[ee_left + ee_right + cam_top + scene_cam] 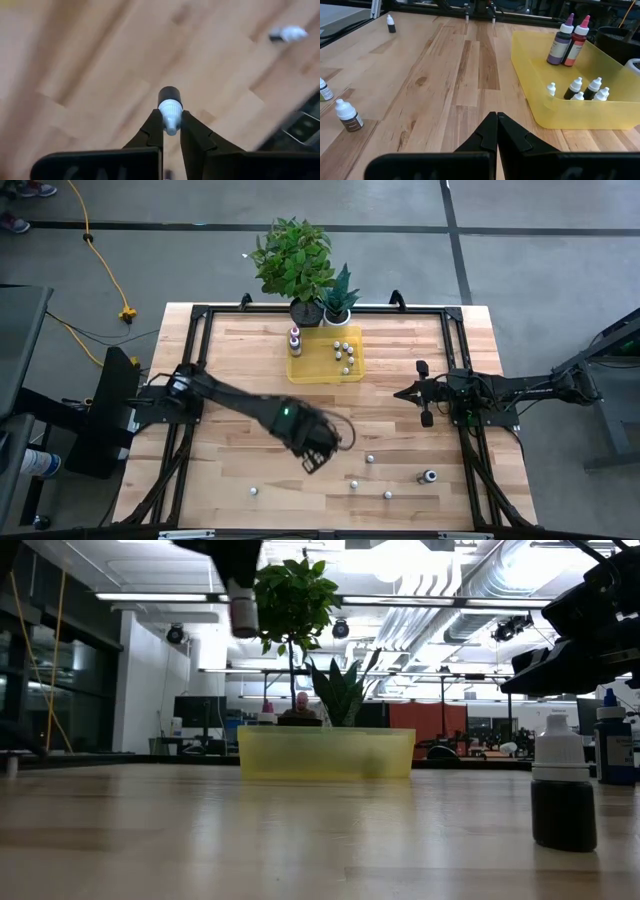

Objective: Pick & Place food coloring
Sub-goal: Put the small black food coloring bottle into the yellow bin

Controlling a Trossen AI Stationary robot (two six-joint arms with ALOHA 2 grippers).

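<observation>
The left gripper (170, 131) hangs above the desk (240, 370), at about 7 o'clock from the yellow tray (300, 372), its fingers (152, 131) closed on the white cap of 1 small dark bottle (170, 100). The grip is only on the cap, so a quick swing toward the tray could twist the bottle loose. The right gripper (496, 131) waits at 3 o'clock, fingers pressed together, empty. Other loose bottles (370, 459) dot the desk's 6 o'clock side.
</observation>
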